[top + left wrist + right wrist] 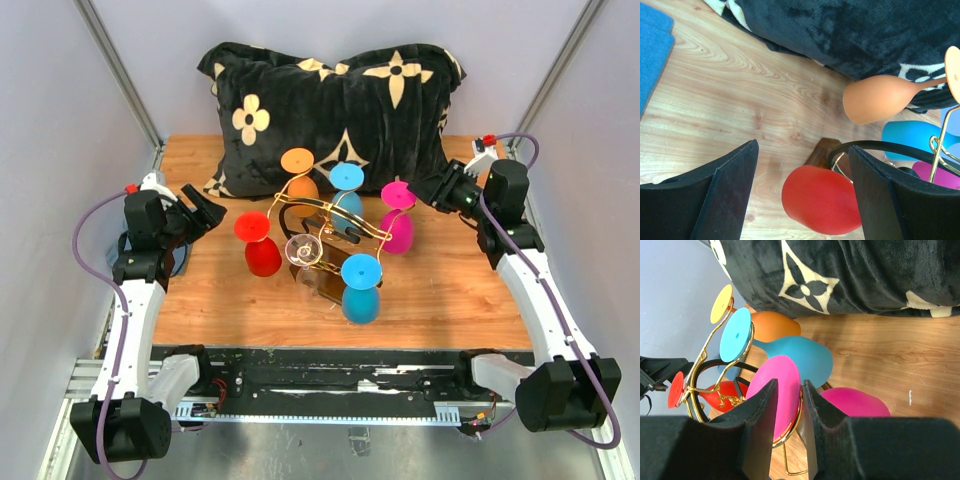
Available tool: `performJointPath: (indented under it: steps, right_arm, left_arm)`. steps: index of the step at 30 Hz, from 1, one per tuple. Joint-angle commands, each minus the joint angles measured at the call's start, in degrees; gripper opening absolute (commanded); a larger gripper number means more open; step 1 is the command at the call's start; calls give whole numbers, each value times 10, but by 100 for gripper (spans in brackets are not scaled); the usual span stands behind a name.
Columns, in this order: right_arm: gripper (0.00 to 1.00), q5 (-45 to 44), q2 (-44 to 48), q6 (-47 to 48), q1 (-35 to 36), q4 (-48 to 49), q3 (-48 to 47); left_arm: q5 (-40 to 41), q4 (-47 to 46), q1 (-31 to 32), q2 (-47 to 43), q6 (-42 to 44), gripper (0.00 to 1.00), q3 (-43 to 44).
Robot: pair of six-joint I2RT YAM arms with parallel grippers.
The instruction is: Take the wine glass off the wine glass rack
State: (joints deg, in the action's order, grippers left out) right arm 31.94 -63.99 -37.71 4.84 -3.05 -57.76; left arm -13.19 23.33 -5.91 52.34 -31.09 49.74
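The gold wire wine glass rack (352, 222) stands mid-table on its dark brown base and holds several glasses upside down: red (262, 255), orange (300, 180), blue (347, 192), magenta (398, 228), cyan (360, 292) and a clear one (303, 250). My left gripper (212, 212) is open, left of the red glass (820, 200), which shows between its fingers in the left wrist view (802, 150). My right gripper (420, 190) sits just right of the magenta glass's foot (785, 390). Its fingers (760, 415) stand a narrow gap apart and hold nothing.
A black pillow with cream flower marks (330, 95) lies behind the rack at the table's back. A blue surface (652, 55) shows at the left edge of the left wrist view. Grey walls close in both sides.
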Motion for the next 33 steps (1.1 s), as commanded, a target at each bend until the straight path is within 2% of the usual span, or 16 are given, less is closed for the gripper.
performJointPath:
  steps: [1, 5, 15, 20, 21, 23, 24, 29, 33]
  right_arm:
    - [28, 17, 0, -1, 4, -1, -14]
    - [27, 19, 4, -2, 6, 0, -13]
    - [16, 37, 15, 1, 7, -11, -20]
    - [15, 57, 6, 3, 8, -21, -23]
    - [13, 62, 4, 3, 8, -22, -23]
    - [2, 73, 0, 0, 8, -21, -24]
    - [1, 76, -1, -2, 9, -21, -24]
    - [1, 40, 8, -52, -11, 28, -23]
    - [1, 98, -26, -119, -28, 69, -43]
  left_arm:
    - [-7, -1, 1, -5, 4, 79, -7]
    - [-6, 0, 1, -5, 5, 79, -7]
    - [-8, -4, 1, -3, 1, 79, -15]
    - [-9, -6, 1, -3, 0, 79, -17]
    - [-9, -6, 2, -3, -1, 79, -18]
    - [-10, -8, 1, -2, -1, 79, -18]
    - [-10, -7, 1, -2, -2, 79, -17]
    - [-12, -5, 2, -1, -1, 79, -15]
    - [-5, 7, 1, -5, 9, 80, -10]
